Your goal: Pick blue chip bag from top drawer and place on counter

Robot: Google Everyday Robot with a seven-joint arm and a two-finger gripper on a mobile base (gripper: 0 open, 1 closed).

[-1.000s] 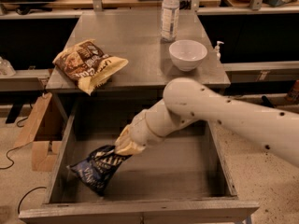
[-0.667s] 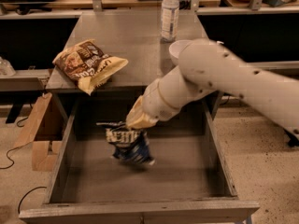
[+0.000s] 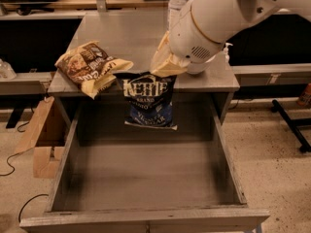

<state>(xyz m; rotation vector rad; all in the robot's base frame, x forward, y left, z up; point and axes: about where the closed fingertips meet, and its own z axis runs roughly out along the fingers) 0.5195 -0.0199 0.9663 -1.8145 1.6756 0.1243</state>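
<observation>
The blue chip bag (image 3: 148,101) hangs upright in the air, above the back of the open top drawer (image 3: 146,174) and level with the front edge of the counter (image 3: 126,38). Its white "Kettle" lettering faces the camera. My gripper (image 3: 165,67) is shut on the bag's top edge, with the tan fingers (image 3: 163,57) pinching it from above. The white arm reaches in from the upper right. The drawer is pulled fully out and holds nothing.
A brown-and-yellow snack bag (image 3: 90,67) lies on the counter's front left corner. A water bottle (image 3: 176,4) stands at the counter's back, mostly behind the arm. A cardboard box (image 3: 41,135) sits on the floor left of the drawer.
The gripper has lifted the blue chip bag from the drawer floor at the front left up and back to counter height. The arm rose with it.
</observation>
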